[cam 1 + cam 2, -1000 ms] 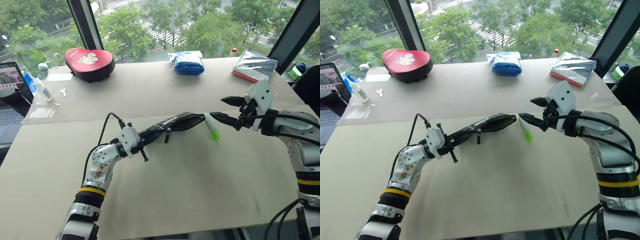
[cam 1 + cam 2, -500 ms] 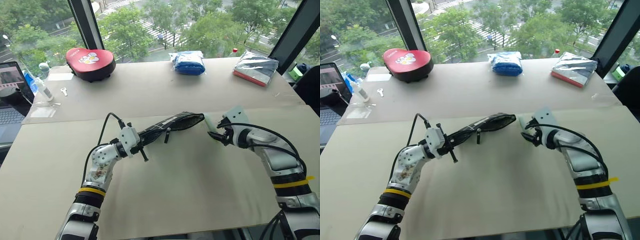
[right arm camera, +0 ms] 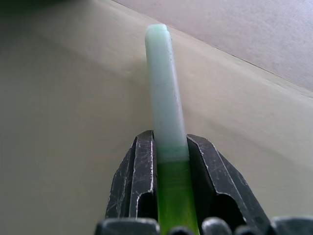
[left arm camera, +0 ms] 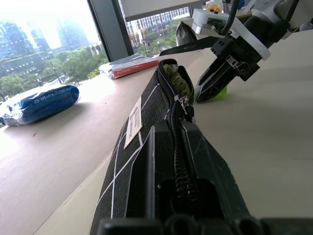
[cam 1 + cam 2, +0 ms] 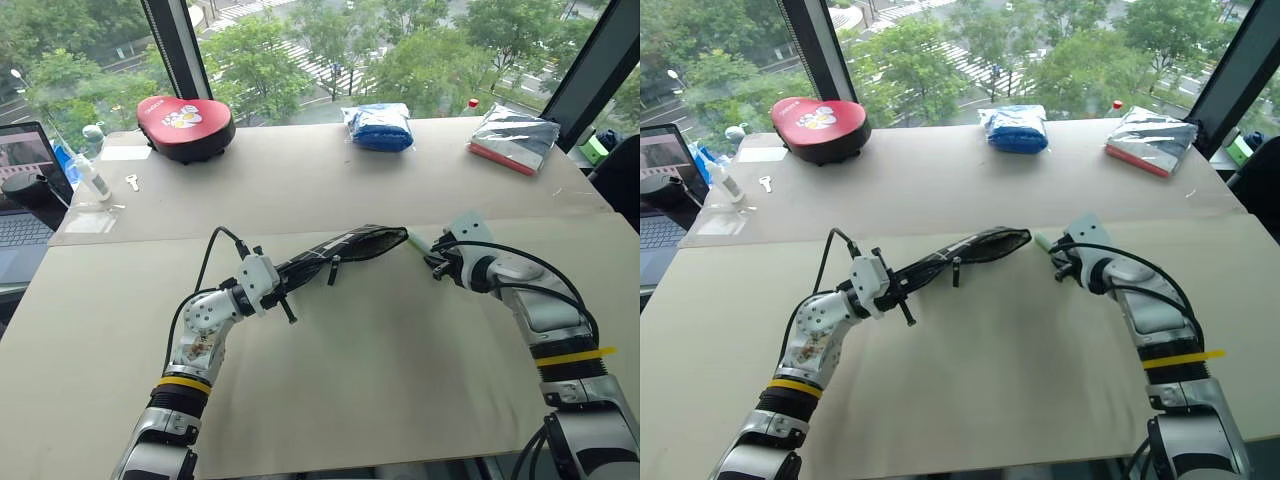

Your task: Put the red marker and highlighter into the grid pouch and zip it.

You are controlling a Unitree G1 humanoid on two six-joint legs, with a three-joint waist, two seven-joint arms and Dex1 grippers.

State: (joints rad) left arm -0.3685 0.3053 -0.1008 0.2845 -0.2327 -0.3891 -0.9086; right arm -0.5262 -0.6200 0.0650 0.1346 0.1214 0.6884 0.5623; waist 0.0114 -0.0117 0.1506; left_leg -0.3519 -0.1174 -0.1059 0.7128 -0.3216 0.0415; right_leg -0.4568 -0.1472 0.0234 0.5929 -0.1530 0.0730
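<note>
Pinching highlighter [image 3: 165, 122] in my right gripper [image 3: 171, 161] beside pouch [image 5: 345, 248] mouth; my left gripper [image 5: 275, 290] clamps pouch end.

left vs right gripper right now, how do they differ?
Left gripper is shut on the grid pouch, holding it off the table; right gripper is shut on the highlighter. Left grips a flat black fabric pouch by its zipper end; right pinches a slim light green pen that sticks out past its fingers. Shared: both have two black fingers, and each holds a task item.
</note>
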